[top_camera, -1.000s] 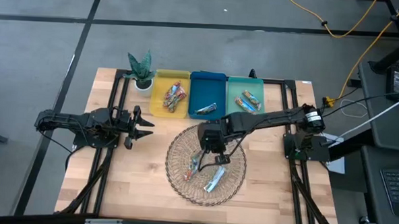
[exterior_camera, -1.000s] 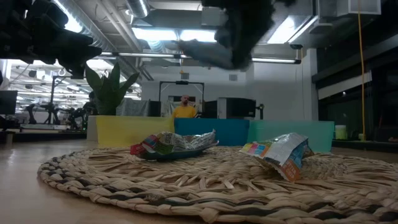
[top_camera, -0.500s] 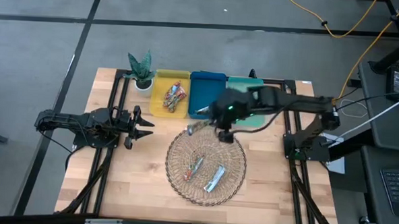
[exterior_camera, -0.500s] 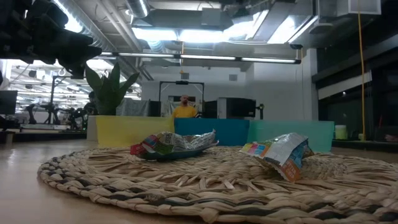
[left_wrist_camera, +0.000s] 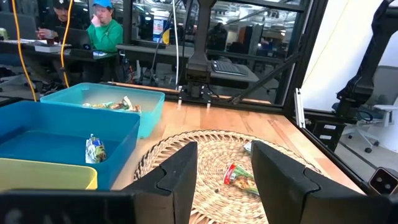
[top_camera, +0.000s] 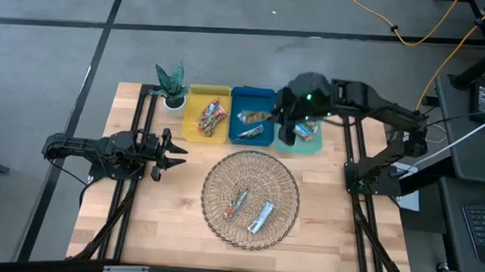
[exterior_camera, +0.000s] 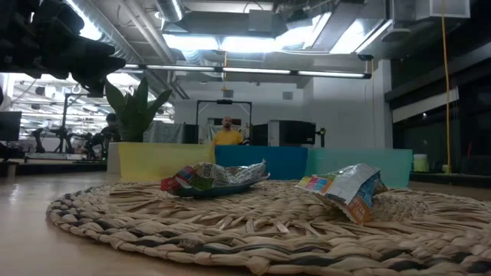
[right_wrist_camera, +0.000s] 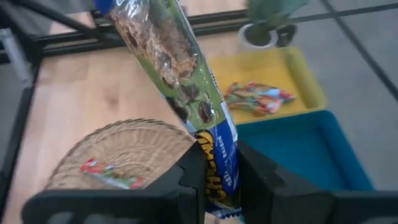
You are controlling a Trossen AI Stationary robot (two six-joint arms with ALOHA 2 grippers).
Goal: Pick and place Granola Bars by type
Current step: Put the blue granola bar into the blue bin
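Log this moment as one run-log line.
right gripper: shut on bar, over blue tray | left gripper: open, idle at table's left | basket: two bars left

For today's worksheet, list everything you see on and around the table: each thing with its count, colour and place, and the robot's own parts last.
Wicker basket: one, tan, round, middle of the table.
Bars in the basket: two, one red-orange, one silver-blue.
Yellow tray: one, far edge, holding red-orange bars; count unclear.
Blue tray: one, between the other two, one silver bar inside.
Teal tray: one, rightmost, holding tan-green bars; partly hidden.
Held bar: one, tan-green with blue end, above the blue tray.
Potted plant: one, green, white pot, beside the yellow tray.
People: at desks in the room behind.
Left gripper: open, waiting at the table's left.
Right gripper: shut on the held bar.
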